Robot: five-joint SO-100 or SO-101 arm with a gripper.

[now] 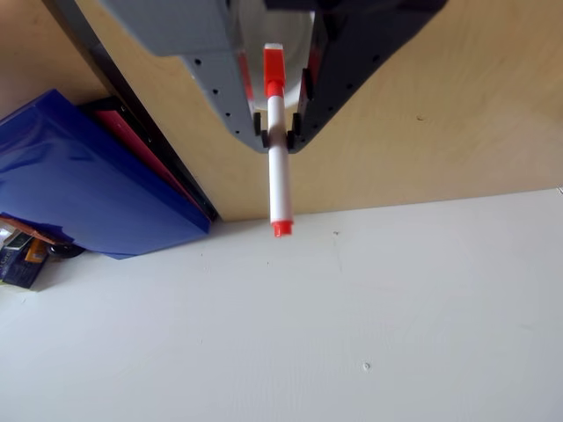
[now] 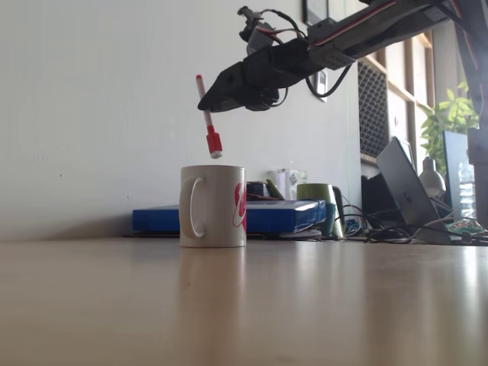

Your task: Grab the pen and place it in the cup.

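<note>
The pen is a white-barrelled marker, and my black gripper is shut on its barrel in the air. It hangs tilted, red cap down, with the cap a short gap above the rim of the cup, a white mug with a loop handle and a pink-red logo standing on the wooden table. In the other view my gripper pinches the pen mid-barrel. There the small red end plug points away from the jaws, and a pale curve of the cup shows behind the cap.
A blue folder lies behind the mug by the white wall, and also appears as the blue folder in the other view. A green mug, a laptop, cables and a plant crowd the right side. The wooden tabletop spreads in front.
</note>
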